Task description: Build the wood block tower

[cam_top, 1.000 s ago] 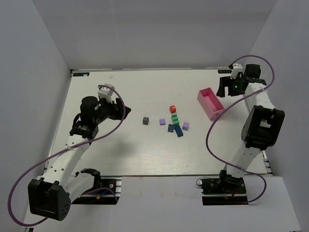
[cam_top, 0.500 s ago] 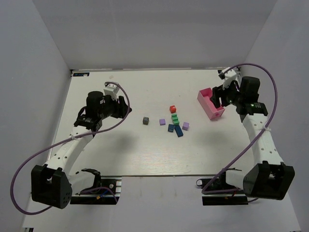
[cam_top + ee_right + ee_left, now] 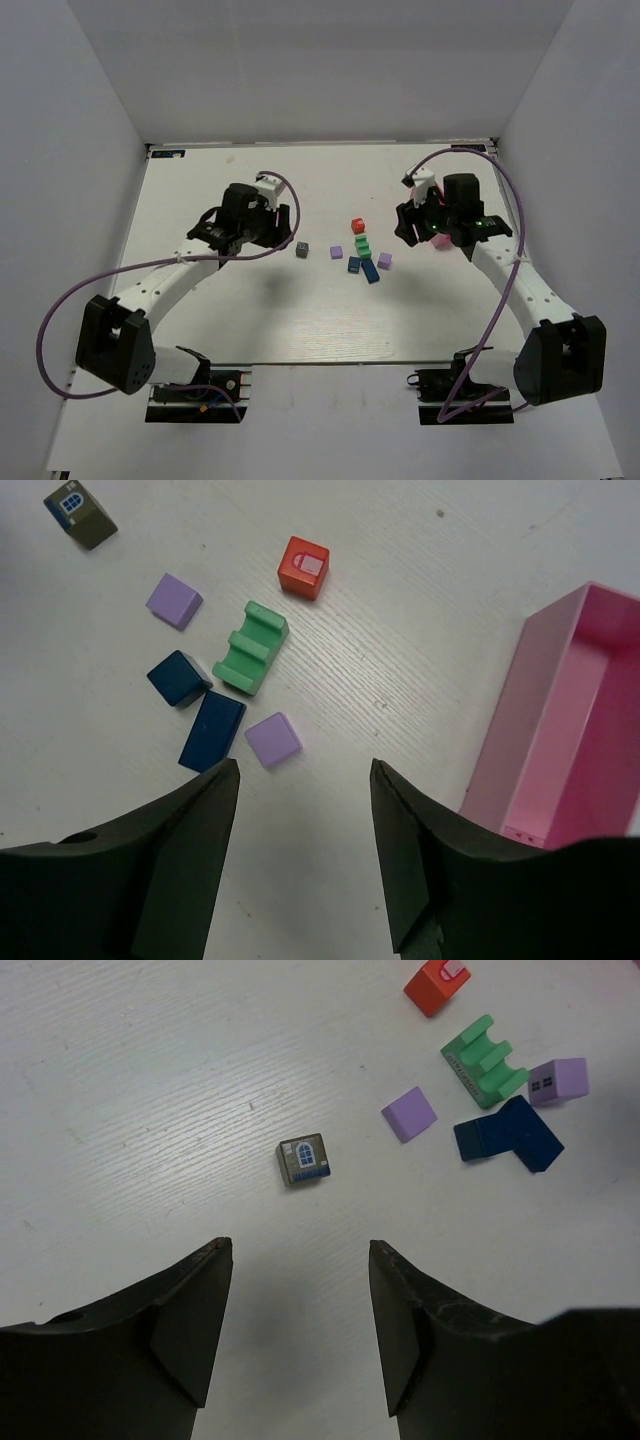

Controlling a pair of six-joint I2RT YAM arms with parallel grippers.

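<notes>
— Wooden blocks [image 3: 364, 244] are seen from above near the middle of the white counter [image 3: 250, 320], are they not?
— Yes, they are scattered close together and not stacked. A brown block [image 3: 302, 249] is set apart on their left. The left pincer [image 3: 284, 232] is held near it. The right pincer [image 3: 404, 228] is held to the right of the red block [image 3: 358, 224], and the pink box [image 3: 441, 241] is mostly hidden under that arm.
— What is shown by the left wrist?
— The left pincer [image 3: 299, 1248] is spread and nothing is pinched. The brown block [image 3: 305, 1161] is seen beyond the gap, lying alone.
— And by the right wrist?
— The right pincer [image 3: 305, 765] is also spread and empty. Beyond it a green block [image 3: 250, 646], two blue blocks [image 3: 212, 730] and two purple blocks [image 3: 273, 739] are laid flat, and the pink box [image 3: 560, 730] is seen at the right.
</notes>
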